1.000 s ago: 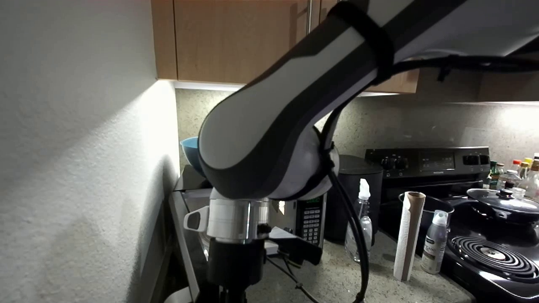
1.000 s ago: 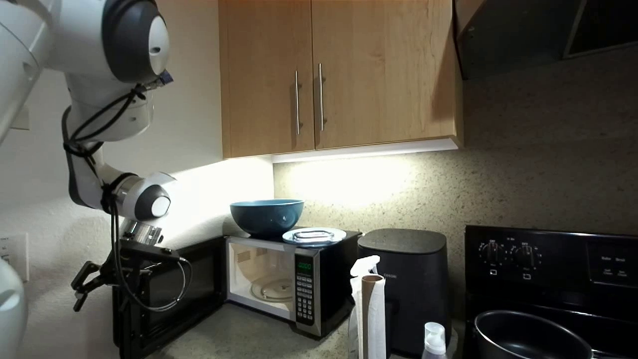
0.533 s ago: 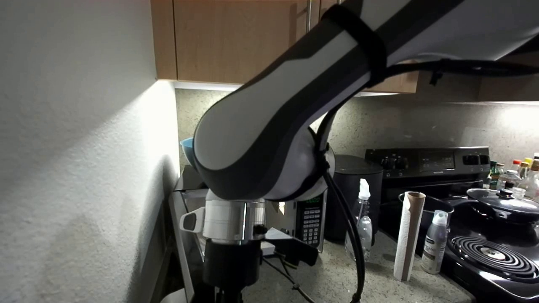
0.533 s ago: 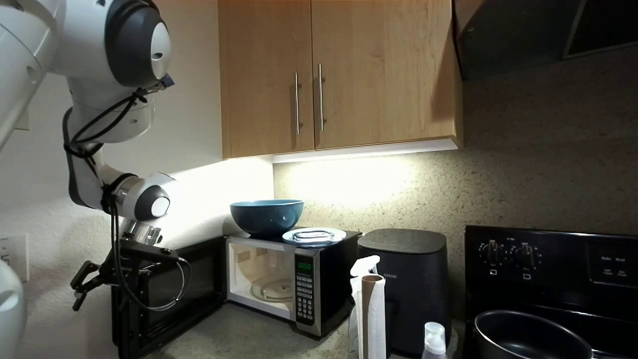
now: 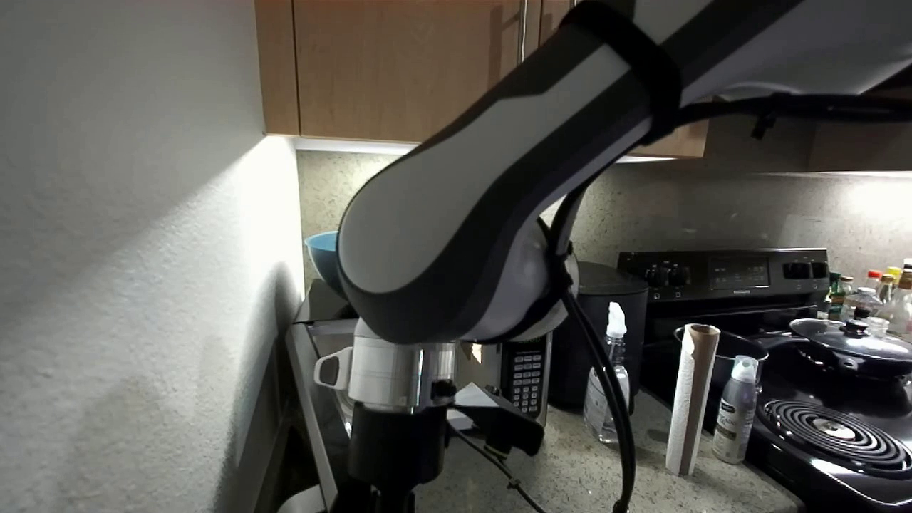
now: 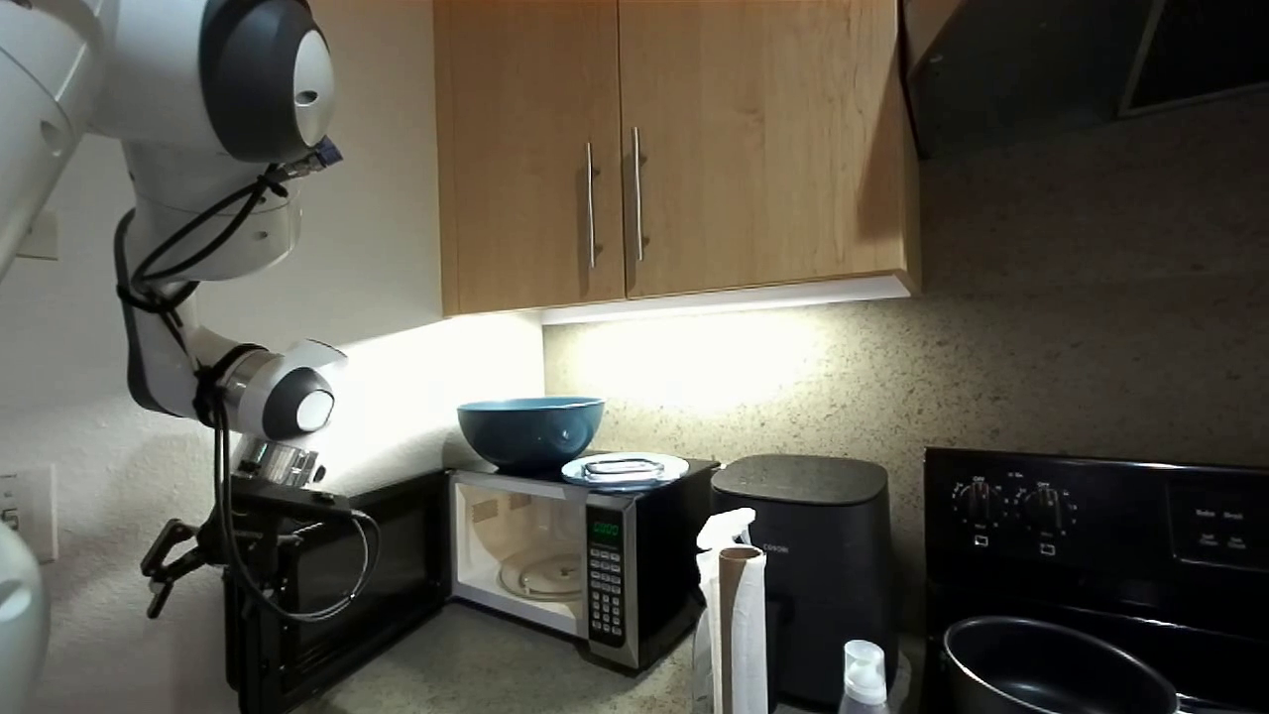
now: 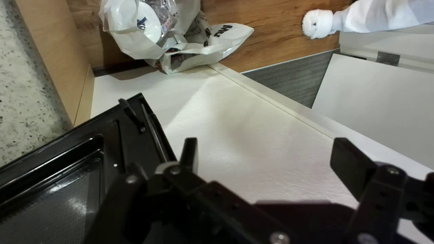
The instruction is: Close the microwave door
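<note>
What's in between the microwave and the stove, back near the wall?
A black appliance stands between the microwave and the stove; both exterior views show it there.

Arm point(image 5: 484, 185): fills mid-frame in an exterior view, close up; camera faces back edge of worktop point(image 5: 577, 470).
Microwave point(image 6: 607, 575): an exterior view looks into it, worktop's back-left corner near mid-frame.
Stove point(image 5: 784, 385): worktop's right edge, both exterior views.
Floor point(image 7: 271, 40): wrist view looks down past worktop's front edge, gripper point(image 7: 266, 156) close.
Door point(image 6: 406, 545): shared by wrist view and an exterior view.
</note>
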Robot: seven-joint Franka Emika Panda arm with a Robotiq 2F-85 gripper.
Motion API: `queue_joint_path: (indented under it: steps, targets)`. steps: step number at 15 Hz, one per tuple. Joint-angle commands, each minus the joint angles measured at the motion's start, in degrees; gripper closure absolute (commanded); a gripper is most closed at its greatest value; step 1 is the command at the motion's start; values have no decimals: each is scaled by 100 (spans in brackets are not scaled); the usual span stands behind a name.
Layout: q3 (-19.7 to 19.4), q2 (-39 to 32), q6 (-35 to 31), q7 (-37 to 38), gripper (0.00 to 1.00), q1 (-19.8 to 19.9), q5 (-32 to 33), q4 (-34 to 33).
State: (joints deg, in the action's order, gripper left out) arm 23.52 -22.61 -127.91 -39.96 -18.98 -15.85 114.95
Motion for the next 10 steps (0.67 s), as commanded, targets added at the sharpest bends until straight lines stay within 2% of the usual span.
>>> queue_joint_path:
  steps: [1,3,5,10]
  targets:
    - [293,-106,870,77,0,239,-580,-262]
    - [287,-205,1178,237,0,132,-713,-428]
    - [252,-303,1110,350,0,59,-733,-569]
    - [335,-481,1035,295,0,167,-1090,-723]
